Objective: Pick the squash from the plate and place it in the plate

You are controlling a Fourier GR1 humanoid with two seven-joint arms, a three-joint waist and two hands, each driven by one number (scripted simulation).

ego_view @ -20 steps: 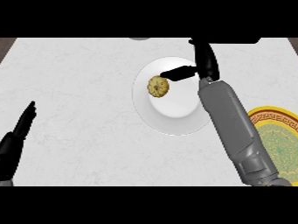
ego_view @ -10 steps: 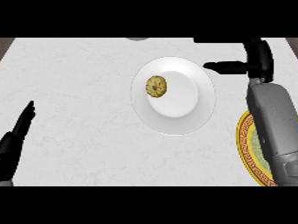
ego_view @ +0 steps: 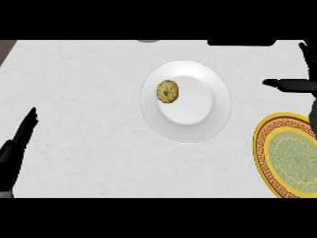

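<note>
Yellow-brown, the squash [ego_view: 168, 91] lay on our white plate [ego_view: 215, 116], left of its centre. Our right hand [ego_view: 310, 79], fingers straight and empty, was cut off by the edge, its forearm hiding part of the patterned plate [ego_view: 284, 158]. Our left hand [ego_view: 13, 151] rested open.

A small yellow squash [ego_view: 168, 91] lies on the white plate [ego_view: 212, 111] near the middle of the pale marble tabletop [ego_view: 85, 116] — toward the plate's left side. The right robot hand [ego_view: 310, 74] hangs at the right edge, fingers straight, apart from the white plate. Below it sits a yellow patterned plate [ego_view: 284, 160] — partly hidden by the forearm. The left robot hand [ego_view: 13, 151] rests open at lower left.
</note>
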